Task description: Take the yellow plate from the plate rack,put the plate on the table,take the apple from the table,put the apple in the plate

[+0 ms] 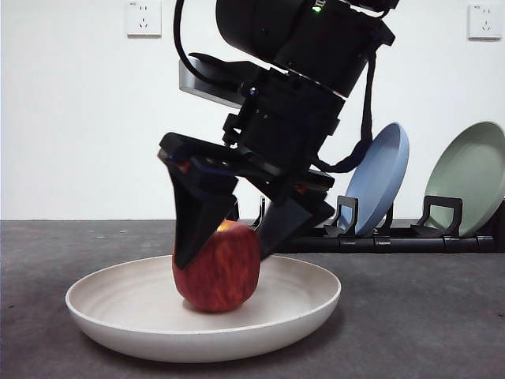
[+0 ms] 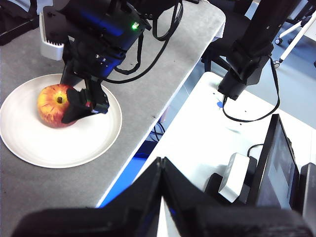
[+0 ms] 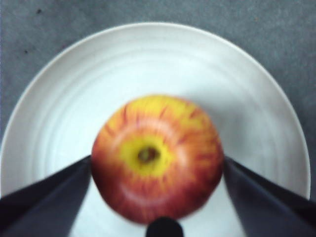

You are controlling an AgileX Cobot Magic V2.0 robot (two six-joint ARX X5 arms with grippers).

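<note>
The yellow plate (image 1: 300, 308) lies flat on the table (image 1: 426, 332), near the front. The red apple (image 1: 217, 272) rests in the middle of it, stem dip up. My right gripper (image 1: 226, 257) comes down from above, with its two jaws against the apple's sides. The right wrist view shows the apple (image 3: 158, 158) between the jaws over the plate (image 3: 148, 54). My left gripper (image 2: 160, 165) is shut and empty, held off beyond the table's edge. From there it sees the right gripper (image 2: 81, 103), the apple (image 2: 52, 106) and the plate (image 2: 94, 143).
The black plate rack (image 1: 379, 237) stands at the back right. It holds a blue plate (image 1: 383, 178) and a pale green plate (image 1: 469, 178) on edge. A white desk with a monitor (image 2: 276, 168) stands beside the table.
</note>
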